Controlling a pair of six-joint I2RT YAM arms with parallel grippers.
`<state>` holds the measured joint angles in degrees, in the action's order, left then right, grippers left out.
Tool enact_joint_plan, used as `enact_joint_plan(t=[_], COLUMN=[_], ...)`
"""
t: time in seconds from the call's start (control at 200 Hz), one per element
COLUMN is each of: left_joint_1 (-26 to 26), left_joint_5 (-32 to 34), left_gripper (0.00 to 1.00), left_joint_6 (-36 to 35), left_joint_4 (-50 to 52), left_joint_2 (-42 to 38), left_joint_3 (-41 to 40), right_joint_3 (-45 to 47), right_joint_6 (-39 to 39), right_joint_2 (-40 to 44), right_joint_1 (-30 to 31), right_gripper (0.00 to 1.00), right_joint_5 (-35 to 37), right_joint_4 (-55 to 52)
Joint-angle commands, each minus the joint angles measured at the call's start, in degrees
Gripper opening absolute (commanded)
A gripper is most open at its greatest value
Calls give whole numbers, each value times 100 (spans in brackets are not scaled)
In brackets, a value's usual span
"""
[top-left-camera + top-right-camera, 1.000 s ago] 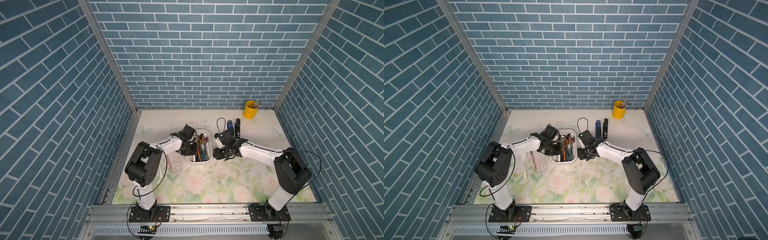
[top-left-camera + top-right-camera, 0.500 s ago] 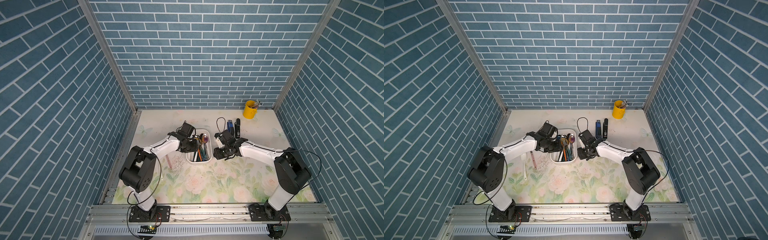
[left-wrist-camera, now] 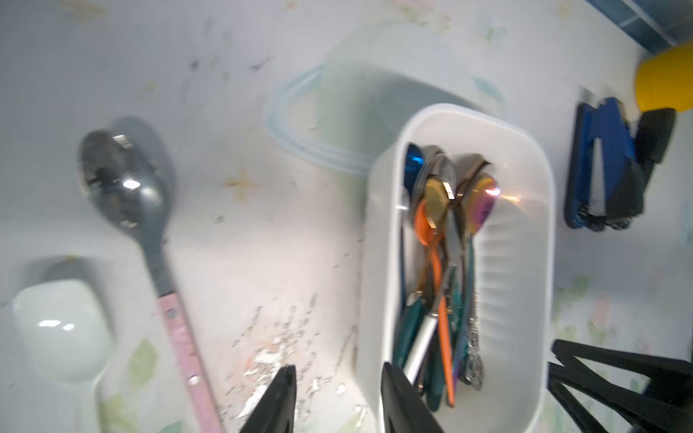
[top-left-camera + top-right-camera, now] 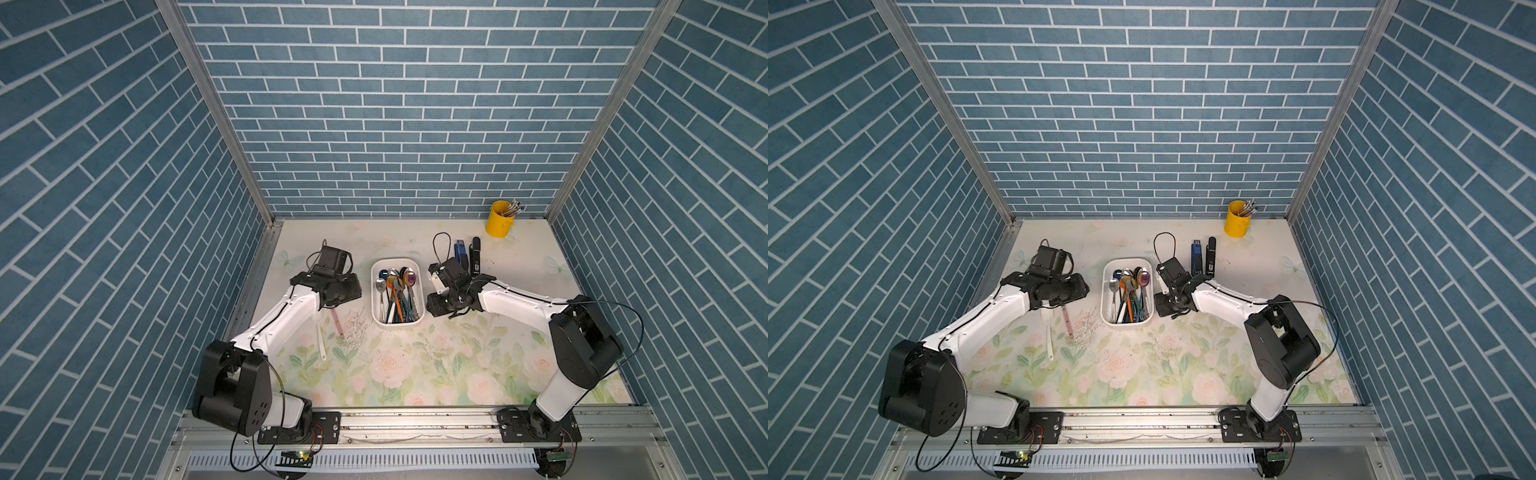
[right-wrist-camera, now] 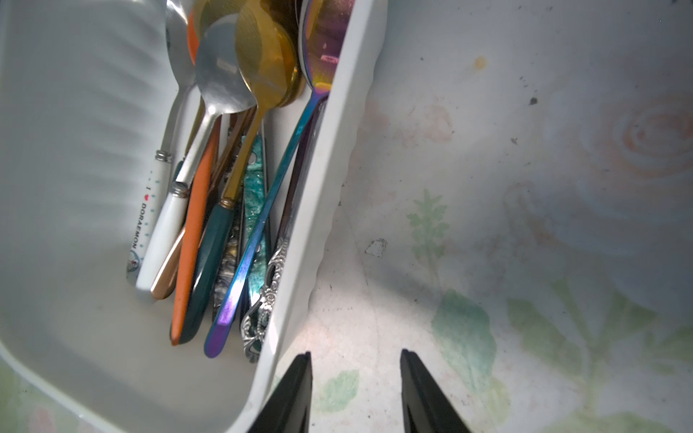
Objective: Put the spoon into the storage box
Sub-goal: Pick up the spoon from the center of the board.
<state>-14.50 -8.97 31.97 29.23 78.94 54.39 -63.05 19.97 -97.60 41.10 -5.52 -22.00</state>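
A: what's been laid on the floral tabletop (image 4: 415, 374)?
B: white storage box (image 4: 397, 326) is set mid-table, a pink-handled spoon (image 3: 165, 277) and a white spoon (image 3: 63, 330) are laid near it, a yellow cup (image 4: 498, 220) is parked by the back wall

I see the left gripper (image 3: 337, 369) is off the storage box (image 4: 397, 326) now. It has pulled back to the left over the desk (image 4: 415, 374) and sits above the pink-handled spoon (image 3: 157, 262). Its fingers (image 3: 277, 405) have parted, with nothing between them.
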Motion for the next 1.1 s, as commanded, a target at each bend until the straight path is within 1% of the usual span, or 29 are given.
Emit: enact_joint_plan(t=[0.0,0.145,0.19,0.215,0.33,0.755,0.965,1.095], left_joint_1=[362,653,681,685,686,655,504,409], left_joint_5=[179,325,351,376,419,526,854,949], left_gripper=[43,43,43,43,43,42,41,41], left_joint_6=[-13,-52,-39,-33,-28,-23,-70,-85], left_joint_4=[231,91,46,20,-114,-375,-272,-194], left_joint_2=[-153,-143,-101,-67,130,858,1098,1262], left_joint_3=[-374,-763,-856,-895,-972,-931,-797,-681], right_joint_3=[-68,-26,-15,-6,12,47,62,64], right_joint_6=[-178,-188,-186,-186,-186,-204,-213,-247], right_joint_2=[54,66,74,79,79,73,26,-6], right_joint_1=[29,29,29,29,29,29,29,29], right_gripper=[42,42,42,42,42,42,42,42], right_joint_5=[86,86,86,213,218,218,192,182], right_joint_4=[-131,-129,-126,-125,-111,-76,-10,4])
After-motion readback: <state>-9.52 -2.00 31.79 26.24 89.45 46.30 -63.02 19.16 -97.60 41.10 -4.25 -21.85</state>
